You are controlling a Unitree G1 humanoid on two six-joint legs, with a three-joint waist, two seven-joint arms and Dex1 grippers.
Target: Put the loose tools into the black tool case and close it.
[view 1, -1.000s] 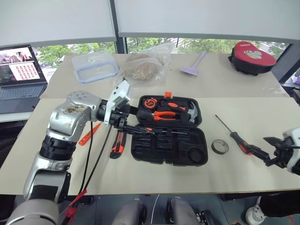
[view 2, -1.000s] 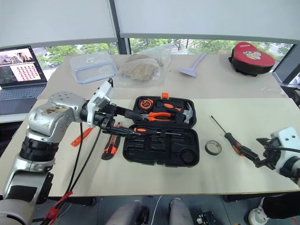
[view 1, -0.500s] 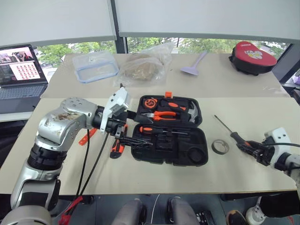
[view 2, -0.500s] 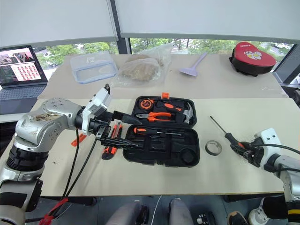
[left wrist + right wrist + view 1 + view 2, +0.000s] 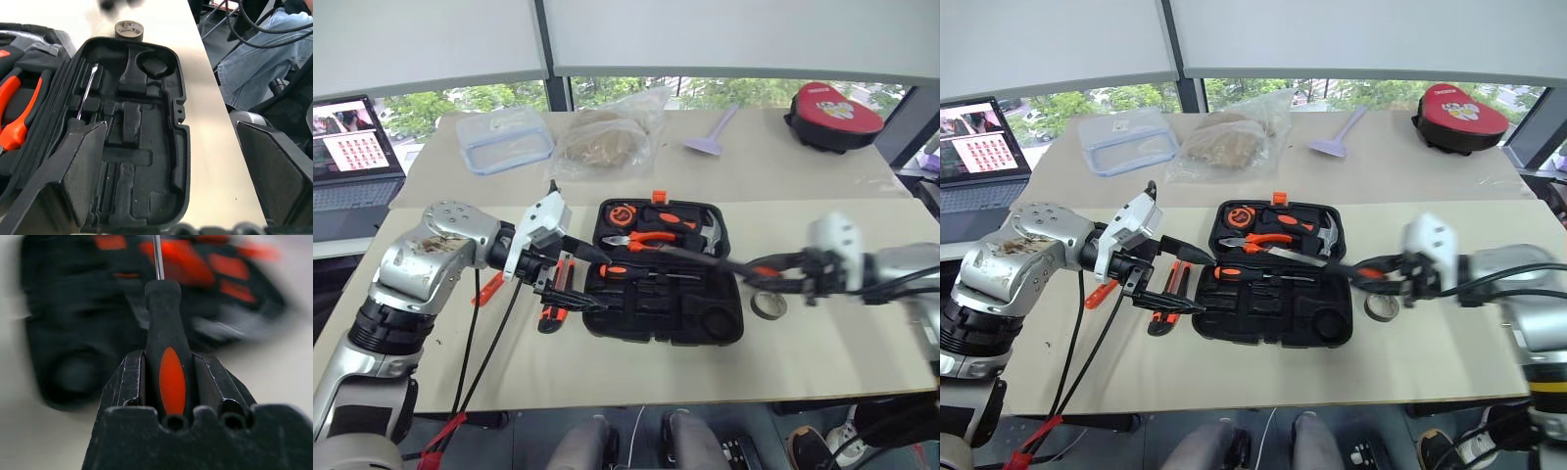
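The black tool case (image 5: pixel 651 328) lies open in mid-table, with one black-and-orange screwdriver (image 5: pixel 631 272) lying inside it. My right gripper (image 5: pixel 789 275) is shut on another black-and-orange screwdriver (image 5: pixel 171 377) by its handle, and holds it above the case's right side, shaft pointing left over the lid. My left gripper (image 5: pixel 574 279) stands open at the case's left edge, holding nothing. The utility knife (image 5: pixel 553 305) and the slim orange tester screwdriver (image 5: pixel 490 288) lie left of the case. The grey tape roll (image 5: pixel 769 305) sits just right of it.
Orange-handled pliers (image 5: pixel 646 238) and a hammer (image 5: pixel 710 233) sit in the case's lid. At the back are a laptop (image 5: pixel 352 147), a plastic container (image 5: pixel 504 137), a plastic bag (image 5: pixel 607 137), a purple scraper (image 5: pixel 710 132) and a red-and-black pouch (image 5: pixel 832 103).
My right gripper closed on the screwdriver that lay on the table at the right, lifted it and swung it left over the case. The left gripper stayed open by the case.
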